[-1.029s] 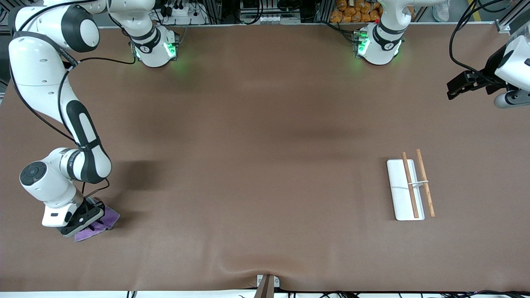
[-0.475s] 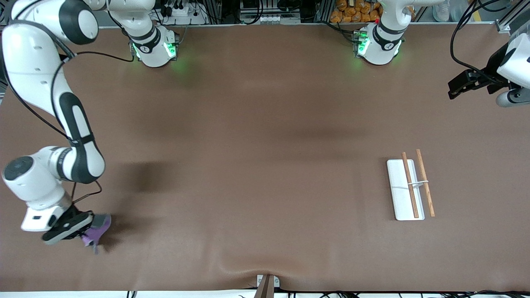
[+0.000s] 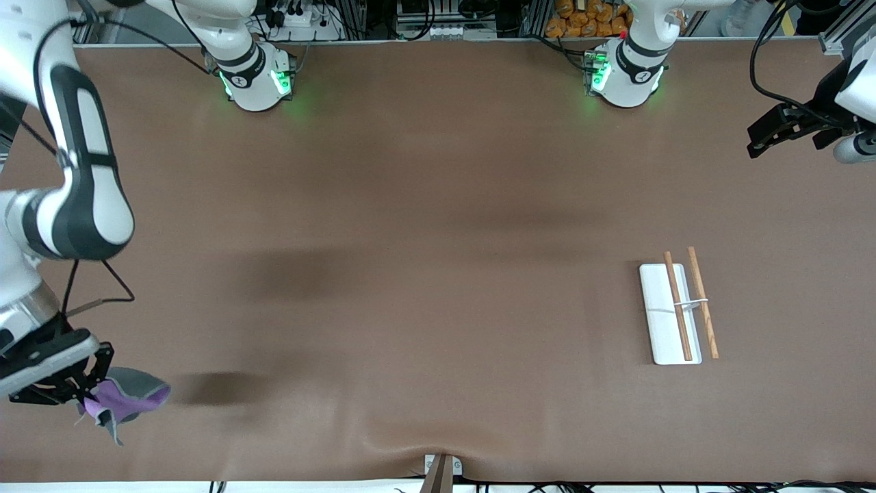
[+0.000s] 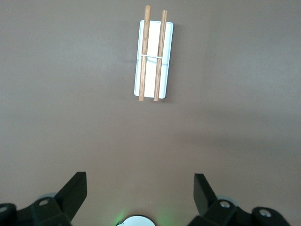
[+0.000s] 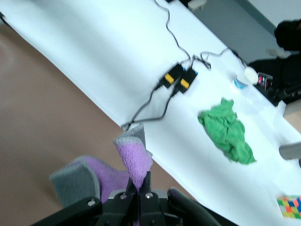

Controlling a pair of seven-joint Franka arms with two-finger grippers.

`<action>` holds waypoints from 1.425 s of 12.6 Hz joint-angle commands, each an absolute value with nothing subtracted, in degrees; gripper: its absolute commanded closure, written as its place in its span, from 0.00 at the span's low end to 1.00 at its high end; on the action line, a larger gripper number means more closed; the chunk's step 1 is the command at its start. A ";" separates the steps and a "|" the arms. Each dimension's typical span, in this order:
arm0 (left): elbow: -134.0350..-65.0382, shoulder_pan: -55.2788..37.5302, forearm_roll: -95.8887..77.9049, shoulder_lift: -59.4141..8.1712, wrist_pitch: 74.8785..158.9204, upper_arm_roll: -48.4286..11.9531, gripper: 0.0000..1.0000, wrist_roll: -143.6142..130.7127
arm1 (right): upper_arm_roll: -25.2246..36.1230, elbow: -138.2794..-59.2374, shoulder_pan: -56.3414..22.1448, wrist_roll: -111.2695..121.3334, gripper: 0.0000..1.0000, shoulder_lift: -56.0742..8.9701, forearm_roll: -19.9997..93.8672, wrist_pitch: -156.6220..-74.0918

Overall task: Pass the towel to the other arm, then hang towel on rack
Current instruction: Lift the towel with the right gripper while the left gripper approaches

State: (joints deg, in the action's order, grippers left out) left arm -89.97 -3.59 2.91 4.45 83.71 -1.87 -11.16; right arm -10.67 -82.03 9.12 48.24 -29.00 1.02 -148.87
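The towel, purple on one face and grey on the other, hangs crumpled above the table at the right arm's end. My right gripper is shut on it, and the right wrist view shows a purple fold of the towel pinched in my right gripper. The rack, a white base with two brown rods, stands toward the left arm's end; the left wrist view shows the rack far off. My left gripper waits high over the table's edge at its own end, and in its wrist view my left gripper is open with nothing in it.
Both arm bases glow green along the table's back edge. A small clamp sits at the table's front edge. Off the table, the right wrist view shows a green cloth and cables on a white surface.
My right gripper has lifted the towel off the table and carried it up and toward the table's end. The towel now dangles in the air. The left arm has shifted slightly.
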 commanded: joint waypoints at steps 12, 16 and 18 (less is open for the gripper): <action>-88.78 -13.07 -13.88 -10.53 102.29 -3.78 0.00 -43.27 | -16.52 -76.99 -12.10 42.39 1.00 -28.30 0.18 -132.63; -86.49 -18.54 -16.25 -15.81 103.71 -3.78 0.00 -60.09 | -16.17 -76.73 -23.96 34.29 1.00 -31.81 -0.26 -133.15; -86.57 -18.54 -16.96 -15.91 104.24 -3.78 0.00 -62.05 | -15.91 -76.29 -28.63 32.97 1.00 -32.87 -0.09 -133.59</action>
